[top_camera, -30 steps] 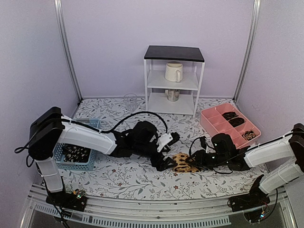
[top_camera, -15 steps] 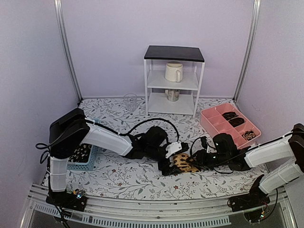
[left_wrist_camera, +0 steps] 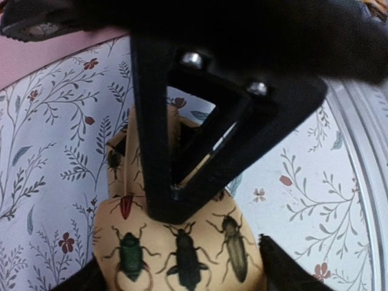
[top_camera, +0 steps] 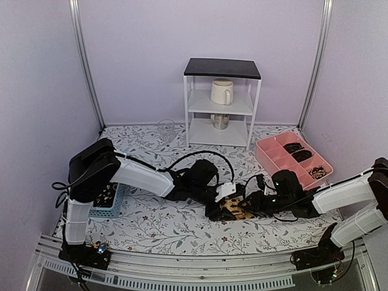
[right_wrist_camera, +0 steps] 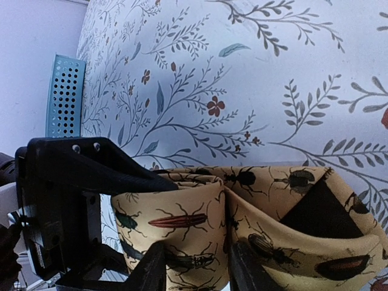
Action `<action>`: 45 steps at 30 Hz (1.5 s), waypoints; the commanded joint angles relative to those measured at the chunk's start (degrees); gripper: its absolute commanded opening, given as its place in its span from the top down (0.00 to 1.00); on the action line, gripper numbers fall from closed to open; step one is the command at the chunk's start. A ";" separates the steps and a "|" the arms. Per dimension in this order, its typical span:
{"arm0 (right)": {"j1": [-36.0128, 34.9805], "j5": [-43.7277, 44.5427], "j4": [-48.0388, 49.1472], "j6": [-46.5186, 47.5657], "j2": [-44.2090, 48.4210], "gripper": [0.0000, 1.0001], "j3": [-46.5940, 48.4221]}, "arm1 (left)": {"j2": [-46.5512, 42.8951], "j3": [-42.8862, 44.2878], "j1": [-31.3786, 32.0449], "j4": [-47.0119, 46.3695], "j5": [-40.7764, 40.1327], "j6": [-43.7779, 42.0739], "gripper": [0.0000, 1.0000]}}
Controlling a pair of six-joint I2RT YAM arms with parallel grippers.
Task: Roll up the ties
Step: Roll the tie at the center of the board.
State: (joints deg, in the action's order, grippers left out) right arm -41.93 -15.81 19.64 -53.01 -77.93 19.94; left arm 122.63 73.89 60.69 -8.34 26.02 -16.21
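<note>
Supervisor: Left gripper (left_wrist_camera: 179, 267)?
Inspector: Fingers spread wide, one on either side of the tan beetle-print tie (right_wrist_camera: 182, 218). Contact cannot be confirmed.
Supervisor: Right gripper (right_wrist_camera: 194, 267)?
Inspector: Partly closed, fingers apart at a fold of the tie.
Supervisor: Tie location?
Inspector: On the floral cloth (top_camera: 170, 227), at 6 o'clock from table centre, between both grippers.
Supervisor: Surroundings?
Inspector: Blue basket (top_camera: 108, 210) at 9 o'clock. Pink tray (top_camera: 264, 159) at 2 o'clock, holding dark rolls (top_camera: 301, 156). White shelf (top_camera: 221, 103) with mug (top_camera: 221, 91) at 12 o'clock. Lilac walls (top_camera: 133, 60).

Tan tie (right_wrist_camera: 182, 215) printed with dark beetles, loosely rolled into 2 bulging folds, lying on floral table (right_wrist_camera: 273, 79).
</note>
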 commanded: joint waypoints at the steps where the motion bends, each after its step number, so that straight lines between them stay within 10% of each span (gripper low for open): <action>1: 0.75 0.43 -0.08 -0.03 -0.01 0.64 -0.98 | 1.04 0.76 -0.36 2.17 7.73 -3.16 0.39; 8: 0.97 -1.29 1.96 -0.24 -0.13 0.63 -1.58 | 0.16 -1.33 -0.44 1.28 9.34 -5.21 0.53; 27: 0.21 -7.23 9.51 -2.11 -7.08 0.67 -1.19 | -15.04 -14.76 -1.64 -1.22 -6.96 6.86 0.24; 39: -4.07 -5.10 9.65 -4.84 -10.40 0.68 2.23 | -16.97 -16.80 -2.25 -9.20 -5.25 28.79 0.92; 45: -4.10 -4.11 8.61 -5.01 -9.66 0.68 1.85 | -13.85 -15.99 -1.34 -12.26 -2.40 34.68 1.00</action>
State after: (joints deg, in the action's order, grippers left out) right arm -45.63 -21.23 29.36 -57.69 -87.20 21.39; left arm 106.30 56.73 58.76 -16.84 21.21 12.12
